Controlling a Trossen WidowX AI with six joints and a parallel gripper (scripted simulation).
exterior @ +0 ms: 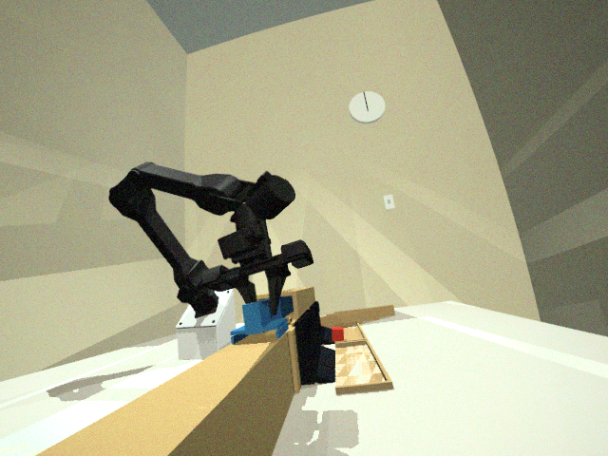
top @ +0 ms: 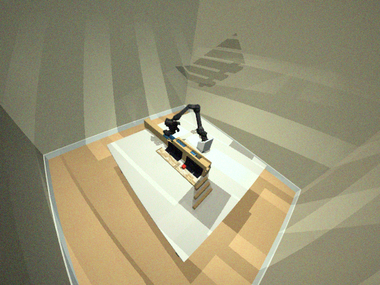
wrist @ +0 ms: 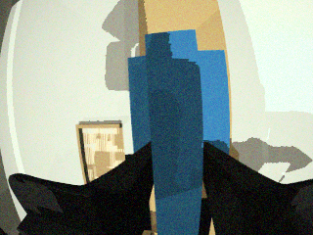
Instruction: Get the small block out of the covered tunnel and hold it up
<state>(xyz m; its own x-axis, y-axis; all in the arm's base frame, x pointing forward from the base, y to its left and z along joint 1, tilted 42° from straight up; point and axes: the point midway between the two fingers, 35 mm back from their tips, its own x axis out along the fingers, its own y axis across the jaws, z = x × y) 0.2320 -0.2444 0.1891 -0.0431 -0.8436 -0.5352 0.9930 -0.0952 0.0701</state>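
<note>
Fingers [top: 171, 133] [exterior: 261, 308] clamped on blue handle [top: 168, 136] [exterior: 255, 317] [wrist: 176, 113], red block [top: 183, 166] [exterior: 337, 333] (small, bright) beside black panels [top: 193, 166] [exterior: 308, 346]

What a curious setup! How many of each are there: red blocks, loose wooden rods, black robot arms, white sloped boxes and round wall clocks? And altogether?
Red block: 1
Wooden rods: 3
Black robot arm: 1
White sloped box: 1
Round wall clock: 1
Total: 7
</note>
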